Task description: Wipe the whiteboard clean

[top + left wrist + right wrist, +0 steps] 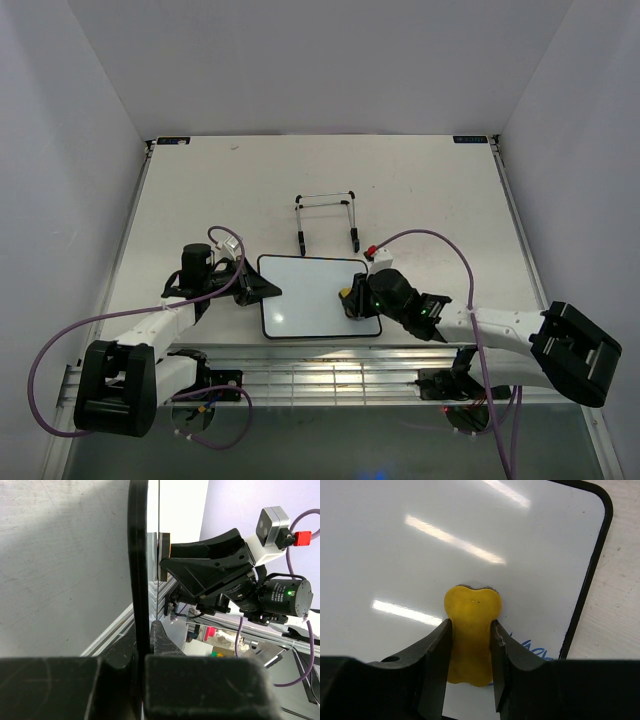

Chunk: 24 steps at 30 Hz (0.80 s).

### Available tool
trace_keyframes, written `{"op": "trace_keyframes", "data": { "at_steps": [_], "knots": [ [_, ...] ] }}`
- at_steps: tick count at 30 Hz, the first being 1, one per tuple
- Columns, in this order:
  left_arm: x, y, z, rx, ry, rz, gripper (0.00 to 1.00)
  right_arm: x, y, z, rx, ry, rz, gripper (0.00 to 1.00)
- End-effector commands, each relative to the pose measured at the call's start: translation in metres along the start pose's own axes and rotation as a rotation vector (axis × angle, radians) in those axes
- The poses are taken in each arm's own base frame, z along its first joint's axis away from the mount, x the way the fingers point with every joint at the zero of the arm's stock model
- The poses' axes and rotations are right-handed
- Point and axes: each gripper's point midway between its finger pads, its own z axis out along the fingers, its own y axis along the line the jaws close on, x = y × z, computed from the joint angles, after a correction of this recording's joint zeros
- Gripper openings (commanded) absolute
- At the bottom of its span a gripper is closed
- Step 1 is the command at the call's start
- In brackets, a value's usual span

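whiteboard [305, 295] lies flat on bench [200, 190], left fingers [162, 645] clamped on its left edge, right fingers [436, 655] pinching yellow eraser [471, 625] beside leftover ink [532, 650]; hard push may skid board or pop eraser out

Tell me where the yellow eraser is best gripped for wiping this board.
Take the eraser at its narrow waist, from above: its peanut shape pinches in there, so jaws seat between the lobes. The right gripper holds it so, free lobe on the whiteboard.
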Motion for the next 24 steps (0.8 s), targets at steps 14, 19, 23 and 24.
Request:
{"op": "trace_keyframes", "data": {
  "at_steps": [14,19,23,24],
  "knots": [
    [-0.003,-0.009,-0.003,0.023,-0.039,0.064,0.0,0.026,0.113,0.001,-0.183,0.031,-0.088,0.28],
    [-0.005,-0.006,-0.005,-0.001,-0.072,0.05,0.0,0.025,0.13,0.004,-0.145,0.003,-0.065,0.28],
    [-0.008,-0.005,-0.006,-0.019,-0.1,0.058,0.0,0.033,0.107,0.005,-0.071,0.002,-0.039,0.28],
    [-0.009,-0.005,-0.006,-0.021,-0.105,0.06,0.0,0.032,0.1,0.005,-0.039,-0.008,-0.032,0.28]
  ]
}}
